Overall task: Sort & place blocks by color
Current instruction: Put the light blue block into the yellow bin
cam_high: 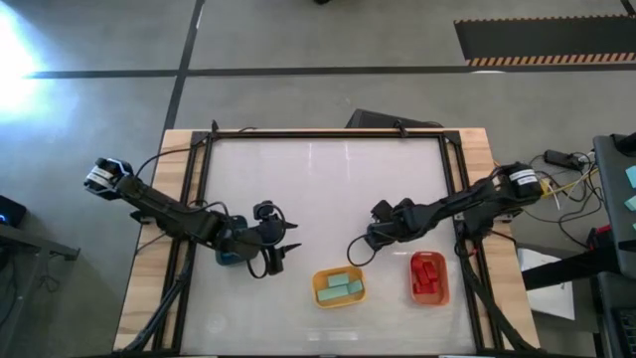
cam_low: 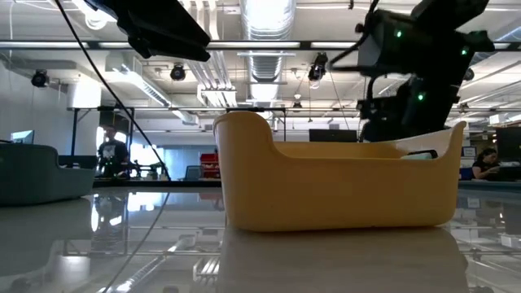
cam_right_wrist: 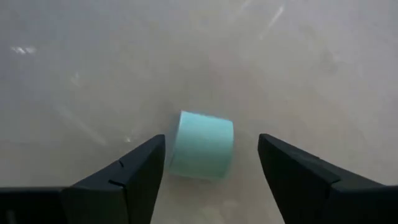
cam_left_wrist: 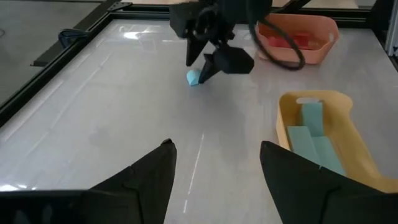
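Sorting looks nearly finished, judging by how things are lying now: nearest the table's front edge, the yellow plastic bin (cam_high: 340, 287) is holding several pale mint-teal bar blocks (cam_left_wrist: 309, 138), and just beside it the orange plastic bin (cam_high: 429, 277) is holding the red blocks (cam_high: 428, 273). Only one loose piece is showing on the white tabletop (cam_high: 328, 189), a single small mint-teal cube (cam_right_wrist: 200, 145), which is sitting flat on the surface behind the two bins. The right gripper (cam_right_wrist: 211, 168) is hanging low over that cube with its dark fingers spread to either side of it and not touching it, so the cube is lying free rather than being held. It probably belongs with the mint-teal bars in the yellow bin, which would be the remaining step. The left gripper (cam_left_wrist: 214, 171) is waiting at the left of the table with its fingers apart and nothing between them, over a blue shape that cannot be made out clearly. No darker blue blocks can be seen for certain. No brand, label or readable writing is showing anywhere.
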Available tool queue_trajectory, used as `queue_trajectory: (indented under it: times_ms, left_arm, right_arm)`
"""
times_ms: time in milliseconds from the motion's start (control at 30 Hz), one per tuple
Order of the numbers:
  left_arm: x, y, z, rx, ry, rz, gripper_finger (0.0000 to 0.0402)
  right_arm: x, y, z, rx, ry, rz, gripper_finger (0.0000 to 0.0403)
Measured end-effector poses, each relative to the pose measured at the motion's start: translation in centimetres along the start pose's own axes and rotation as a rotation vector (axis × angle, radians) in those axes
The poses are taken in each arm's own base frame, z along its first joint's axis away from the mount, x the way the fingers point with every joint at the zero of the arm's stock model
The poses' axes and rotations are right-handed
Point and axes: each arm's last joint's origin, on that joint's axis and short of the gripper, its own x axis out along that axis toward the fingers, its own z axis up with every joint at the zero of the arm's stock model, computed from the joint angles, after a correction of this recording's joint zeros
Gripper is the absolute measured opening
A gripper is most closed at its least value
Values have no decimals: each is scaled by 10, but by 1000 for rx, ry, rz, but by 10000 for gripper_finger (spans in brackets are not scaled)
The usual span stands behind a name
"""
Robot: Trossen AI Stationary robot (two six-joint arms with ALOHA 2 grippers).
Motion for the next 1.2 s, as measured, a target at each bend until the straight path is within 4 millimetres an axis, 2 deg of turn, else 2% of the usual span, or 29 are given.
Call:
queue_trajectory:
  times_ms: [167,267,533,733,833,933,1100,1200]
  left_arm:
    - [1,1,-2,4,-1,20,217]
    - [1,2,-5,9,4,35,217]
    - [2,3,-8,3,-12,58,217]
    - [2,3,-7,-1,-21,68,217]
    - [2,3,-7,-3,-21,68,217]
    - [2,3,-7,-3,-22,68,217]
    - [2,3,-7,-2,-23,68,217]
    - [2,3,-7,-3,-25,68,217]
  right_arm:
    - [11,2,-2,-9,37,-22,250]
    - [11,2,-2,-6,38,-20,232]
    - [8,1,1,8,33,7,116]
    - [4,-2,4,-41,23,13,115]
    - [-8,-4,9,-57,-15,55,115]
    - [-29,-1,12,-129,-81,147,115]
    - [-75,18,6,-277,-229,467,115]
    - [-95,33,-4,-391,-306,649,115]
